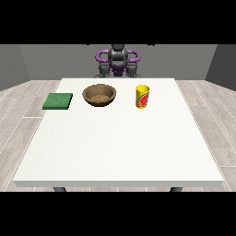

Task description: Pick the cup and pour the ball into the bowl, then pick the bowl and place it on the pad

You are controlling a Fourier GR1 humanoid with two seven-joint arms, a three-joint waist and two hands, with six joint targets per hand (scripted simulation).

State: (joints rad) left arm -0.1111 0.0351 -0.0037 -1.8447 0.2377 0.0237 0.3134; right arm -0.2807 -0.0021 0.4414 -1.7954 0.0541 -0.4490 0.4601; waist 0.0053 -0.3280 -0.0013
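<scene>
Of the fingers nothing could be told: both hands were out of view, and whether they were spread or curled did not show. Nearest the camera lay the broad front part of the white table (115,152), bare of the task's things. Farther back, in a loose row across the table, stood three objects. At the view's right of that row the yellow cup (143,96) stood upright, with a red mark on its side; whether a ball lay inside it could not be seen. In the middle, well apart from the cup, sat the brown bowl (99,95), upright, its inside open to view and showing nothing but its own brown surface. At the view's left, near the table's edge and just apart from the bowl, lay the flat green pad (58,101). Beyond them, behind the far edge, was the robot (118,59), with both hands out of view, touching none of the objects.
</scene>
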